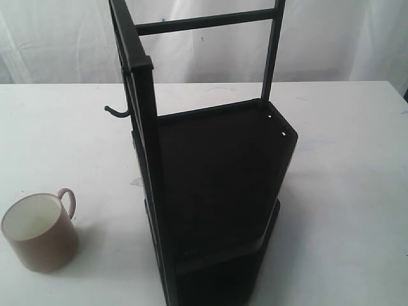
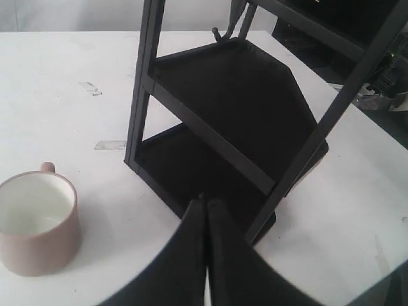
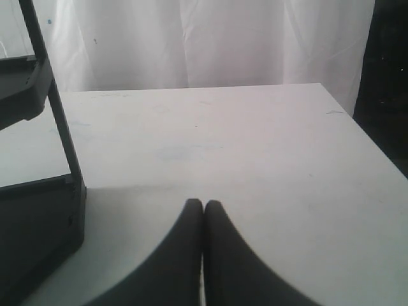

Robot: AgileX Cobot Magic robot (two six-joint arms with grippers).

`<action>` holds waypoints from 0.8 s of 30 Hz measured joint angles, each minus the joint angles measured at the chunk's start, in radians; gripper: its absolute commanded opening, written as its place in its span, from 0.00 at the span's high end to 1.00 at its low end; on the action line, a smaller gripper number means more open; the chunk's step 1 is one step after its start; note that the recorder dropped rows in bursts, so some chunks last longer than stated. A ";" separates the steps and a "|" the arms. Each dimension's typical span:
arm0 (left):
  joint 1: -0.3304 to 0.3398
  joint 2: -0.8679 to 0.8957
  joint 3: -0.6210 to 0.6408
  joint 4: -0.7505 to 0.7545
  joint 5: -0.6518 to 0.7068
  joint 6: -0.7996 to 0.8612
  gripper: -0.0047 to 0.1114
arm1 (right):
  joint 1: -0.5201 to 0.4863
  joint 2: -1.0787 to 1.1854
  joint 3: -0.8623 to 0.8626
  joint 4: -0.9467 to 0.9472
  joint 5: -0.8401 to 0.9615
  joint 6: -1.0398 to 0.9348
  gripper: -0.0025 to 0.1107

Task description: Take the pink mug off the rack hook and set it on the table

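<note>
Left claw, tapered, black; pink mug, smooth, cylindrical

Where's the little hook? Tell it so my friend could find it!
Find the tall black metal rack on the white table. From its upright post, left in the exterior view, a short thin black metal hook sticks out sideways. Unlike the straight bars nearby, its tip curls upward.

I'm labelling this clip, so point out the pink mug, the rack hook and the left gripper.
pink mug (image 1: pixel 46 250): exterior view, outer wall.
rack hook (image 1: pixel 118 115): exterior view, its curved bend.
left gripper (image 2: pixel 205 203): left wrist view, between the shut fingertips.
</note>
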 measured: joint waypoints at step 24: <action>0.070 -0.058 0.353 0.207 -0.427 0.196 0.96 | 0.000 0.000 0.000 0.000 0.000 0.000 0.98</action>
